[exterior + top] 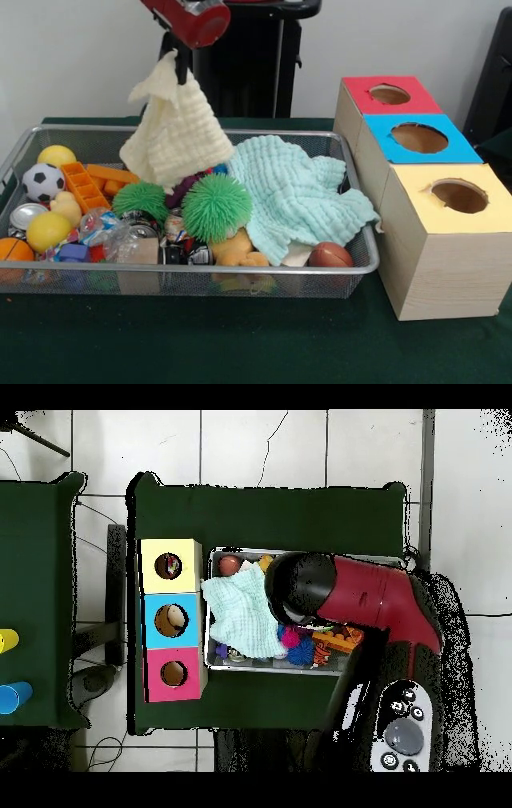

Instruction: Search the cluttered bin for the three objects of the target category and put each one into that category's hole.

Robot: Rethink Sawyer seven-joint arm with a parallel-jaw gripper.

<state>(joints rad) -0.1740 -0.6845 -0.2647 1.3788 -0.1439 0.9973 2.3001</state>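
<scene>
Cream cloth [178,128] hangs from the gripper [182,74] above the bin [352,272].

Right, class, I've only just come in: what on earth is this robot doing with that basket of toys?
The red arm's pincer holds a cream cloth lifted above the wire bin, apparently uncovering the clutter beneath. A mint cloth lies over the bin's right side, beside two spiky green balls. Three boxes stand next to the bin; the yellow-topped box is nearest the camera, and the overhead view shows something already inside its hole.
</scene>
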